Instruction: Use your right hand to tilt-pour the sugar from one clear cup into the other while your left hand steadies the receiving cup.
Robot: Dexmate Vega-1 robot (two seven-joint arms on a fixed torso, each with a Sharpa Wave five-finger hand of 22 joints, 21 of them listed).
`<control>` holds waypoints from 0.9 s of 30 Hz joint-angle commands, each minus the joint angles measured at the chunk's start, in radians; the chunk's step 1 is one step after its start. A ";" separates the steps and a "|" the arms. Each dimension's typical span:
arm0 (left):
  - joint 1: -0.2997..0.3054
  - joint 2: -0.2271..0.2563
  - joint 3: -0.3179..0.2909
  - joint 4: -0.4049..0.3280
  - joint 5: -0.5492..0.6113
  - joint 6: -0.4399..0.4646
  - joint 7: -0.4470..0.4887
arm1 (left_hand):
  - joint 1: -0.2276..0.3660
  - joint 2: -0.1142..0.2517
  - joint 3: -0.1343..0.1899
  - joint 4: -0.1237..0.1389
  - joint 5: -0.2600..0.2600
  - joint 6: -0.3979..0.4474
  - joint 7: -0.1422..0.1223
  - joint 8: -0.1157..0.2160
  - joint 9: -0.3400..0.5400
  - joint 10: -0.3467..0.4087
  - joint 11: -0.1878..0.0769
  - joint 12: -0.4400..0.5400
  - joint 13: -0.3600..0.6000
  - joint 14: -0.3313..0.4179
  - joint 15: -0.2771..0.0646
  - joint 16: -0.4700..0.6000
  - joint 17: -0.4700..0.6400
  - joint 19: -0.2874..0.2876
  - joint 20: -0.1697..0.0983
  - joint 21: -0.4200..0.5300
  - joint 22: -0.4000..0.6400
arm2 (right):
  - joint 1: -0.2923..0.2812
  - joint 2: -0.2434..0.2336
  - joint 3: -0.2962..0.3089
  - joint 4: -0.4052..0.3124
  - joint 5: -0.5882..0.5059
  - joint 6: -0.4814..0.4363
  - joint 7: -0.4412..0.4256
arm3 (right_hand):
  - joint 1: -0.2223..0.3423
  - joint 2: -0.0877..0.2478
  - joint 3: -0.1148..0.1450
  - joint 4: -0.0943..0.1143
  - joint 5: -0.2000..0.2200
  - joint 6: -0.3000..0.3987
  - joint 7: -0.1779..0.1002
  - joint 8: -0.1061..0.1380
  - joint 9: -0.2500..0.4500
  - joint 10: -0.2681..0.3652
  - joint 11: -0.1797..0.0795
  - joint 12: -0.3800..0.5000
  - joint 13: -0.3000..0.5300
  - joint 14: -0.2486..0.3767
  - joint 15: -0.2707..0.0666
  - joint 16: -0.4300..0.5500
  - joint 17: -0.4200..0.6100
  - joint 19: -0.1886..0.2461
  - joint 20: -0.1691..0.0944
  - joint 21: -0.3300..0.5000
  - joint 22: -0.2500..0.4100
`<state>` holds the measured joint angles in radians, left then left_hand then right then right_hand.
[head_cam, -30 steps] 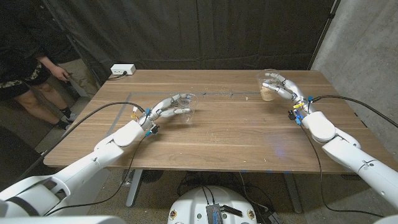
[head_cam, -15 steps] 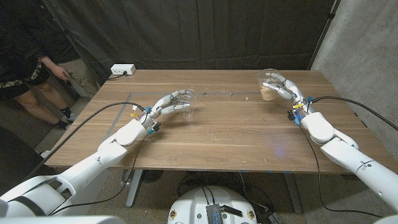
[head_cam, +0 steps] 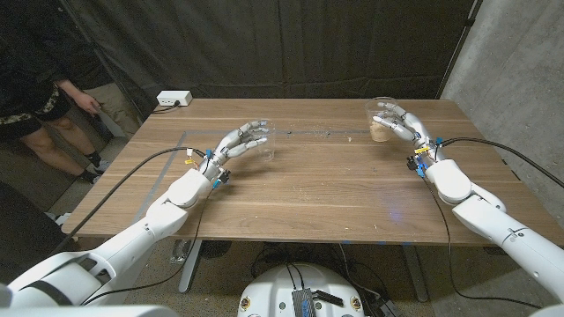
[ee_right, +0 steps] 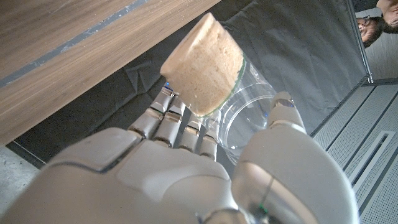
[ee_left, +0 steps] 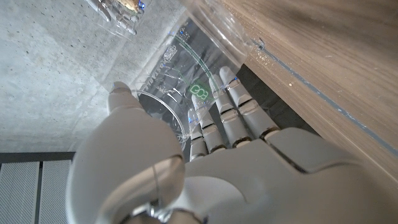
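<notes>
The left robot hand [head_cam: 241,141] is at approx. 10 o'clock over the desk [head_cam: 308,189]. Its fingers are wrapped around the empty clear cup [head_cam: 267,143], which is held upright above the wood. In the left wrist view the fingers [ee_left: 225,106] lie on one side of the cup wall [ee_left: 180,74] and the thumb on the other side, so this robot hand is grasping the cup.

The right robot hand [head_cam: 397,123] is at approx. 2 o'clock, near the far right corner of the desk. It is grasping the cup with sugar [head_cam: 381,120]. In the right wrist view the fingers [ee_right: 177,124] and the thumb are closed around this cup [ee_right: 242,109], and the sugar [ee_right: 204,62] is a pale brown mass filling the bottom part. The cup looks upright; whether its base touches the desk I cannot tell.

The two cups are well apart, w/ bare wood between them.

A white power strip [head_cam: 174,99] lies at the far left corner, approx. 11 o'clock. A person [head_cam: 40,97] is beside the desk on the left, partly in the frame.
</notes>
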<state>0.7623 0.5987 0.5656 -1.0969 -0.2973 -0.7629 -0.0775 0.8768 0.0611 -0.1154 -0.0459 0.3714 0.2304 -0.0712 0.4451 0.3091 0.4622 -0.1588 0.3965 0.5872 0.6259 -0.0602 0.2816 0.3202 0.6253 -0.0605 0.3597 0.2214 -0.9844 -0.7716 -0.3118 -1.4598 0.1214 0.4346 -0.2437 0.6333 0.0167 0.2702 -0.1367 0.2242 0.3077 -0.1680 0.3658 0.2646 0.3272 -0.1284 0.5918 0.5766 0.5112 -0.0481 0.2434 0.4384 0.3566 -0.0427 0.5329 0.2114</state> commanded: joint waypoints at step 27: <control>0.010 0.040 -0.043 -0.227 -0.019 0.267 0.024 | 0.014 0.009 -0.015 -0.002 -0.024 -0.002 0.009 0.004 0.009 -0.005 0.006 0.015 0.008 0.007 -0.136 -0.016 0.018 -0.011 -0.040 0.009 0.002 | -0.030 0.064 0.035 -0.015 0.074 0.069 -0.044 | 0.010 0.023 0.002 -0.001 -0.003 0.016 0.000 0.002 0.002 0.049 0.000 0.021 0.006 0.043 -0.184 0.012 0.010 0.012 -0.117 0.009 0.001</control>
<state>0.7764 0.6256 0.5316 -1.2814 -0.3179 -0.5570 -0.0499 0.8893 0.0640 -0.1228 -0.0469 0.3511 0.2303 -0.0604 0.4513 0.3136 0.4599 -0.1534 0.4052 0.5912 0.6306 -0.0554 0.2691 0.3338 0.6156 -0.0587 0.3666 0.2212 -1.0031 -0.7319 -0.2841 -1.4665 0.1778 0.4871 -0.2738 0.6376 0.0314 0.2702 -0.1367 0.2203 0.3131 -0.1694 0.3652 0.2647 0.3651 -0.1276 0.6035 0.5774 0.5438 -0.0515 0.2481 0.4429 0.3567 -0.0427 0.5367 0.2090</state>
